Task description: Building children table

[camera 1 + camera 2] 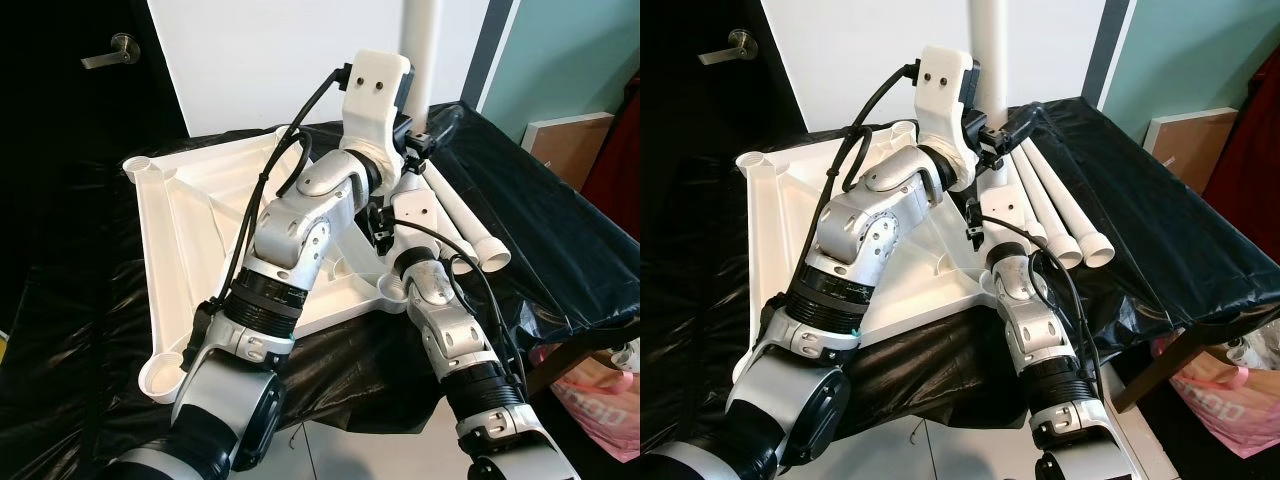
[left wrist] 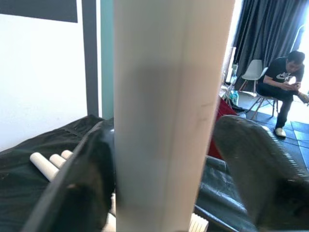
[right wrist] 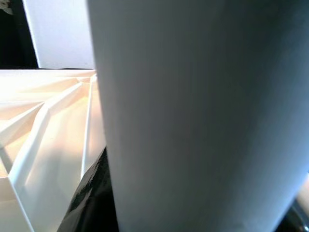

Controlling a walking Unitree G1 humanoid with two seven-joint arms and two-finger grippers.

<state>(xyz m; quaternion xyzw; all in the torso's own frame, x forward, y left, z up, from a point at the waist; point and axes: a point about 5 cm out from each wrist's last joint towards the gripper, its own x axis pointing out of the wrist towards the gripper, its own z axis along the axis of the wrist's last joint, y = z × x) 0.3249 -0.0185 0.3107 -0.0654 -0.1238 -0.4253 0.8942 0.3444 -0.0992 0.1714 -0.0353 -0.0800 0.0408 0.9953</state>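
Note:
The white table top (image 1: 190,230) lies upside down on a black-covered table (image 1: 560,240), with round sockets at its corners (image 1: 160,378). One white leg (image 1: 420,40) stands upright at the near right corner. My left gripper (image 1: 995,130) is shut on this leg (image 2: 164,121), a black finger (image 2: 82,183) on each side. Lower on the same leg (image 3: 193,121), my right gripper (image 3: 193,212) is shut too, one finger (image 3: 91,193) pressed against it. Three spare legs (image 1: 470,225) lie side by side to the right of the top.
The black table's right edge drops off near a pink bag (image 1: 600,400) on the floor. A wooden board (image 1: 565,140) leans at the far right. A dark door (image 1: 110,50) is behind on the left. A person (image 2: 285,87) sits on a chair across the room.

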